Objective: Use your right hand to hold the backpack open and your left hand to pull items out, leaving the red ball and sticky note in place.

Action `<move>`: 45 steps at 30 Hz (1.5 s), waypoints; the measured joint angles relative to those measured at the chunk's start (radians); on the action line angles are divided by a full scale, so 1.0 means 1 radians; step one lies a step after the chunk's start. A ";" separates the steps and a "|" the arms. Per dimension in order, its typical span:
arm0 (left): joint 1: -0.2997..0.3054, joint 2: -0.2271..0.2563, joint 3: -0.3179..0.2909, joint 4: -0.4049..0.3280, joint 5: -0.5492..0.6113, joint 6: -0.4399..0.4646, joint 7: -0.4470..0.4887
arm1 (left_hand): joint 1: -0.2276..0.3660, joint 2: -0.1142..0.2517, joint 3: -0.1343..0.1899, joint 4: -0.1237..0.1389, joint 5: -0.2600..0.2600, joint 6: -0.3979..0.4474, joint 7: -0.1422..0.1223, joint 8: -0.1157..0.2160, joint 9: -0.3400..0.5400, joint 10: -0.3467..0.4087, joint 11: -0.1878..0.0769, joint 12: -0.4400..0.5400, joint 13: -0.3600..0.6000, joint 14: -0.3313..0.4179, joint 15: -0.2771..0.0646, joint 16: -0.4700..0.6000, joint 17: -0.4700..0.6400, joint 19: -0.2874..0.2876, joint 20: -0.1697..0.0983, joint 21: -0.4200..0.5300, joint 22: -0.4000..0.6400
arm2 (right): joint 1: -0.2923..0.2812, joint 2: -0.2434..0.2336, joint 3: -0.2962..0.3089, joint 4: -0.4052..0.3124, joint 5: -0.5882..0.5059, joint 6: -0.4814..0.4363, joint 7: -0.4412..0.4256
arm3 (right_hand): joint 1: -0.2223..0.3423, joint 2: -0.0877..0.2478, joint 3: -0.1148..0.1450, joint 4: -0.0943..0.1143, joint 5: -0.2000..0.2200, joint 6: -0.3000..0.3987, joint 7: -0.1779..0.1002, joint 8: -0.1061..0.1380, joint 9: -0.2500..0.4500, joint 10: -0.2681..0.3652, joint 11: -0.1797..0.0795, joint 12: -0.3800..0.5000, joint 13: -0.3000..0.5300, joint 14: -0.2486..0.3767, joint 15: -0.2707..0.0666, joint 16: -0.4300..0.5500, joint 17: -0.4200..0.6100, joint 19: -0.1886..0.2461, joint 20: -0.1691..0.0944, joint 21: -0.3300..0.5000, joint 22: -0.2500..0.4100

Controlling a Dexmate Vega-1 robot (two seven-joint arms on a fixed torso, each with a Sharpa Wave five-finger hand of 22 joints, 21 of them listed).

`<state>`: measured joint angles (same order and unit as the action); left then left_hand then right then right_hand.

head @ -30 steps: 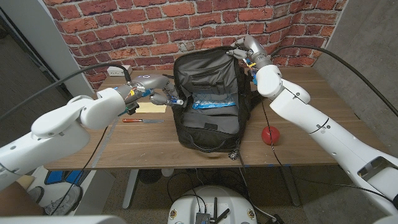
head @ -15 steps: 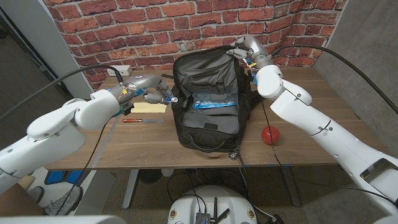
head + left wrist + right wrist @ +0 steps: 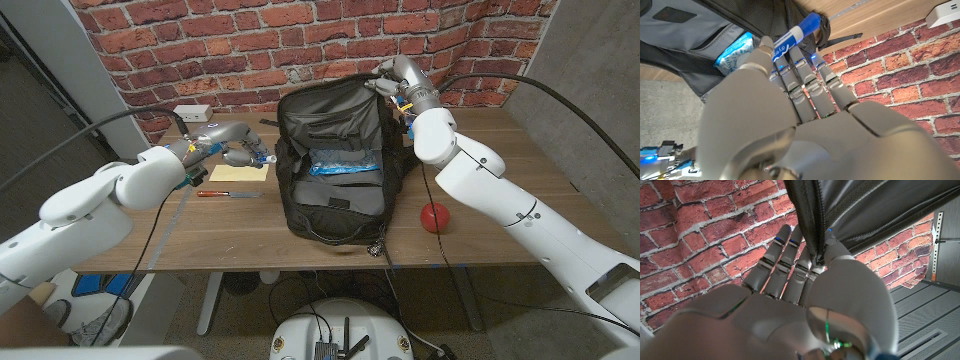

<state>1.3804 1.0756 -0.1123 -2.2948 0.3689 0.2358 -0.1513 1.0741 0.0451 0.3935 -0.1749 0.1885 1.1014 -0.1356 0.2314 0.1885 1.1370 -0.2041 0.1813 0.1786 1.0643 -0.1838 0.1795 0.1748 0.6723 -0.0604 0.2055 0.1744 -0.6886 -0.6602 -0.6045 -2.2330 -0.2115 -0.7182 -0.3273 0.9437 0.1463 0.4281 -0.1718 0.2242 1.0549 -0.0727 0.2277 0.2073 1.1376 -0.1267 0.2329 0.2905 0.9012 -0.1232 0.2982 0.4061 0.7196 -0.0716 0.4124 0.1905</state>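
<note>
Right fingers (image 3: 790, 255) pinch the backpack's (image 3: 335, 160) top edge, keeping its mouth agape on the bench (image 3: 300, 240) so the contents are reachable. Left fingers (image 3: 805, 75) grip a blue marker (image 3: 795, 35), carried just beside the bag. The red ball (image 3: 434, 216) sits apart by the bag's right side.

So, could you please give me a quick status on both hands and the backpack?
Right hand grips backpack top edge, bag open. Left hand holds a blue marker, beside the bag. Nothing in the way.
</note>
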 measured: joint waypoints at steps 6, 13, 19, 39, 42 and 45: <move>0.001 -0.002 -0.003 0.015 -0.001 0.000 0.007 | 0.000 0.000 0.000 0.000 0.000 -0.001 0.001 -0.002 0.000 -0.002 -0.001 -0.001 0.000 0.000 0.000 -0.001 0.000 0.000 0.000 0.000 0.000 | -0.017 -0.001 -0.004 -0.033 -0.013 -0.026 -0.009 | 0.000 0.000 -0.001 -0.001 0.000 0.000 0.000 0.002 0.000 0.000 0.000 -0.001 0.000 0.000 0.000 0.000 0.000 0.000 0.000 0.000 0.000; -0.006 0.004 -0.001 0.034 0.000 0.000 0.012 | 0.000 0.000 0.000 0.000 -0.001 -0.003 0.000 0.002 0.000 -0.003 0.000 -0.002 0.000 0.000 0.000 -0.003 0.000 0.000 0.000 0.000 0.000 | -0.036 -0.005 -0.017 -0.076 -0.037 -0.063 -0.018 | 0.000 0.000 -0.001 -0.001 0.000 -0.001 0.000 0.002 -0.001 0.004 0.004 -0.002 -0.001 0.000 0.000 0.000 0.000 0.000 0.000 0.006 0.000; -0.015 0.012 0.010 0.042 0.006 0.015 0.015 | 0.000 0.000 0.000 0.000 -0.001 -0.001 -0.003 0.002 0.000 -0.005 -0.001 -0.003 0.000 0.000 0.000 -0.004 0.000 0.005 -0.005 0.000 0.000 | -0.050 -0.007 -0.033 -0.102 -0.060 -0.090 -0.026 | 0.000 0.000 -0.003 -0.001 0.000 0.001 -0.003 0.002 -0.001 0.003 0.004 -0.002 -0.001 0.000 0.000 0.000 0.000 0.000 0.000 0.006 0.000; 0.002 0.037 0.014 0.043 0.001 0.083 0.018 | 0.000 0.000 0.004 -0.004 0.001 -0.002 -0.002 0.000 0.000 -0.007 0.000 0.004 0.000 0.000 0.000 0.002 -0.001 0.006 -0.005 0.000 0.000 | -0.124 -0.019 -0.072 -0.159 -0.144 -0.116 -0.071 | 0.000 0.000 -0.001 0.002 -0.002 0.000 -0.004 0.000 0.000 0.003 0.004 -0.006 0.003 0.000 0.000 -0.006 0.005 -0.004 0.004 0.006 0.000; 0.011 0.040 0.010 0.043 0.000 0.088 0.017 | -0.001 0.001 0.004 -0.004 0.001 -0.002 -0.001 0.000 0.000 -0.007 0.001 0.004 0.000 0.000 0.000 0.002 -0.001 0.005 -0.005 0.000 0.000 | -0.137 -0.019 -0.075 -0.165 -0.162 -0.115 -0.081 | 0.000 0.000 -0.001 0.002 0.002 0.002 -0.006 -0.001 0.000 0.003 0.004 -0.006 0.006 0.000 0.000 -0.006 0.005 -0.004 0.004 0.009 0.000; 0.018 0.041 0.007 0.043 -0.002 0.092 0.016 | -0.001 0.001 0.004 -0.004 0.001 -0.003 -0.001 -0.003 0.000 -0.006 0.004 0.004 0.000 -0.002 0.002 0.002 -0.003 0.005 -0.005 0.000 0.000 | -0.153 -0.016 -0.078 -0.174 -0.179 -0.117 -0.087 | 0.000 0.000 -0.001 0.002 0.002 0.002 -0.006 -0.002 0.000 0.002 0.005 -0.006 0.006 0.000 0.000 -0.006 0.005 -0.004 0.004 0.009 0.000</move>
<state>1.3983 1.1171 -0.1049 -2.2515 0.3670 0.3278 -0.1356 1.0727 0.0465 0.3978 -0.1792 0.1894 1.0986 -0.1361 0.2281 0.1886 1.1309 -0.1996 0.1853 0.1789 1.0625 -0.1820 0.1816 0.1722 0.6778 -0.0659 0.2055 0.1744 -0.8415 -0.6762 -0.6828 -2.4065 -0.3905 -0.8352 -0.4142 0.9437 0.1460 0.4271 -0.1699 0.2264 1.0571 -0.0790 0.2261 0.2073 1.1392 -0.1212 0.2272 0.2967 0.9012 -0.1233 0.2919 0.4107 0.7158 -0.0680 0.4219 0.1908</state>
